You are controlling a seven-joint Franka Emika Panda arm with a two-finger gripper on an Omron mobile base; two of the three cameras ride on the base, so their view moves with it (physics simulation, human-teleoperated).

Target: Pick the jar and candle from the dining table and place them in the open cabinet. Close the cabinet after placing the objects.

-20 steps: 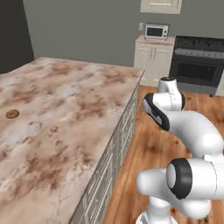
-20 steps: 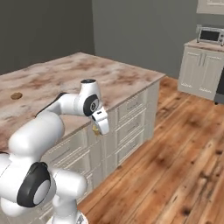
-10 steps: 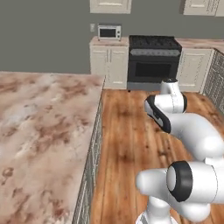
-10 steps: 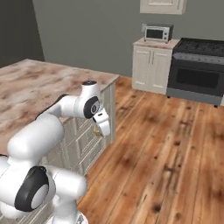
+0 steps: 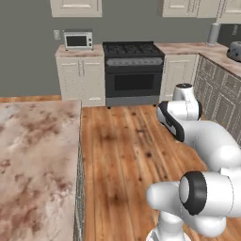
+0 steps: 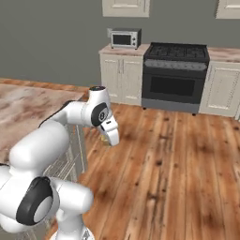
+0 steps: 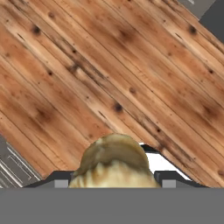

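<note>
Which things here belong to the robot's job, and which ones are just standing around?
Job: dining table; gripper; the small yellowish thing between its fingertips, probably the candle.
Just there: microwave; stove; toaster.

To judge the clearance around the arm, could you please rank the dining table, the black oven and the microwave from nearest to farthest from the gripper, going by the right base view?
1. Dining table: just left of the gripper.
2. Black oven: far wall, to the right.
3. Microwave: on the far counter, slightly beyond the oven front.
</note>
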